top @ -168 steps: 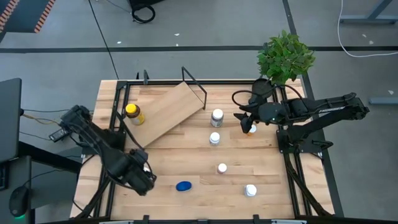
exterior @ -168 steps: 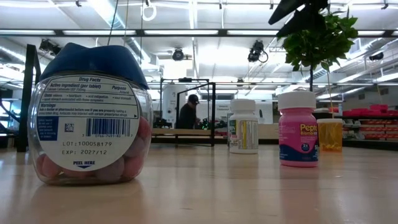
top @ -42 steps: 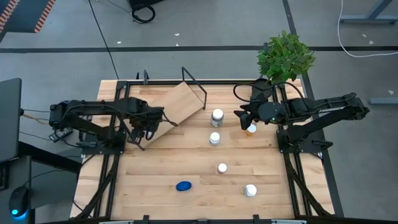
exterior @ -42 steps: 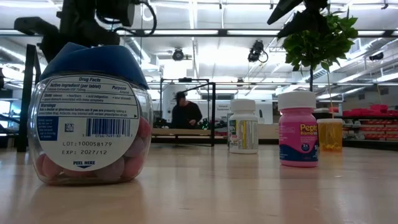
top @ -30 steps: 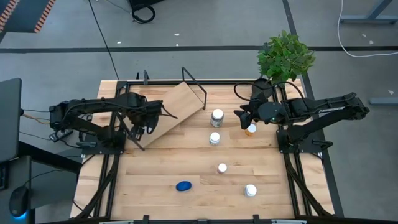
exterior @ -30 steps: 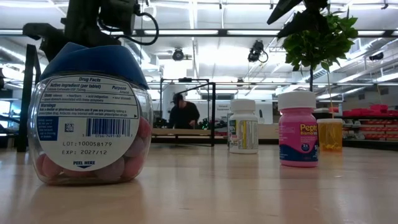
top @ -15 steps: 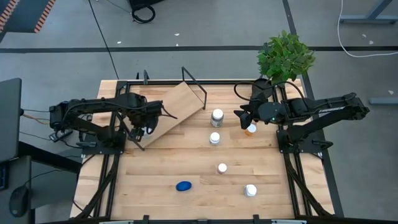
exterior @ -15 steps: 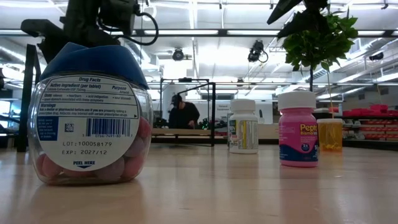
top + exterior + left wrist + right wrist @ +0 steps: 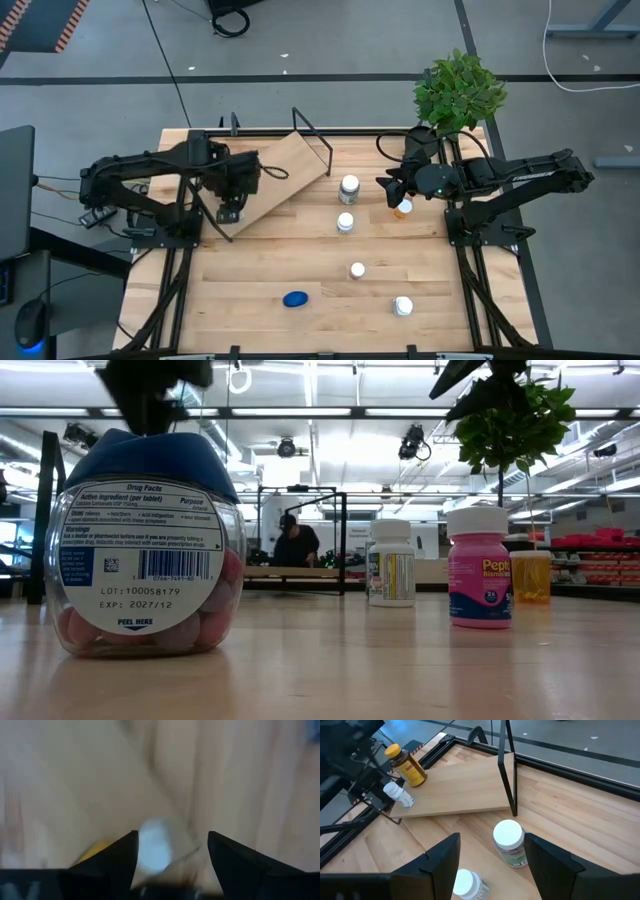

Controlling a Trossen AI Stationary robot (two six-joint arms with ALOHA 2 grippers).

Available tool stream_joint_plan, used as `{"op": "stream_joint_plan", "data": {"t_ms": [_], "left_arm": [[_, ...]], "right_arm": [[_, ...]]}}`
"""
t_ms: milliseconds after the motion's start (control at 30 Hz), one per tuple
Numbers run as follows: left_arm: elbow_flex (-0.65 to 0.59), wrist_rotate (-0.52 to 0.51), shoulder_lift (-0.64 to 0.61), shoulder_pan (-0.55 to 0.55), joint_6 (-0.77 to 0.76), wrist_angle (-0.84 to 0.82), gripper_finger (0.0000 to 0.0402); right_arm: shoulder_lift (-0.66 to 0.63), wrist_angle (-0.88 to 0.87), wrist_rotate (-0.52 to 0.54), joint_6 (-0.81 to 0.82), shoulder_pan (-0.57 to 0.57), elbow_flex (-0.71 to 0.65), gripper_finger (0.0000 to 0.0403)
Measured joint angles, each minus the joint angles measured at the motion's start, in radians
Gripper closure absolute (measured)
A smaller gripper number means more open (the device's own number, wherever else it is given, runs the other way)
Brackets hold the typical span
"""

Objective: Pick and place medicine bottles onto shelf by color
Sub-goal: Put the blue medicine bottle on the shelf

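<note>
Shelf point(image 9: 285, 170) lies angled at table's far left; left gripper point(image 9: 384, 795) over its near end, open and empty above a standing small white-capped bottle point(image 9: 399, 794), beside the yellow-capped amber bottle point(image 9: 406, 765); right gripper point(image 9: 392, 192) hovers by the orange bottle point(image 9: 404, 208), fingers spread, empty.
</note>
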Motion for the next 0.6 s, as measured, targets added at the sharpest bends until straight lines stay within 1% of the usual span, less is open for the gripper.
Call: {"op": "stream_joint_plan", "data": {"t_ms": [167,267,433,600], "left_arm": [[0.037,0.003,0.035,-0.198,-0.165,0.170,0.0157],[0.055,0.003,0.077,-0.310,-0.284,0.257,0.0157],[0.108,-0.065,0.157,-0.477,-0.414,0.389,0.0157],[0.125,-0.122,0.251,-0.607,-0.515,0.533,0.0154]], "right_arm": [[0.000,0.000,-0.001,0.000,0.000,0.000,0.0175],[0.000,-0.001,-0.023,-0.002,0.000,0.000,0.0175],[0.000,-0.001,-0.063,-0.024,0.000,0.000,0.0175],[0.000,-0.001,-0.101,-0.051,0.001,0.000,0.0175]]}}
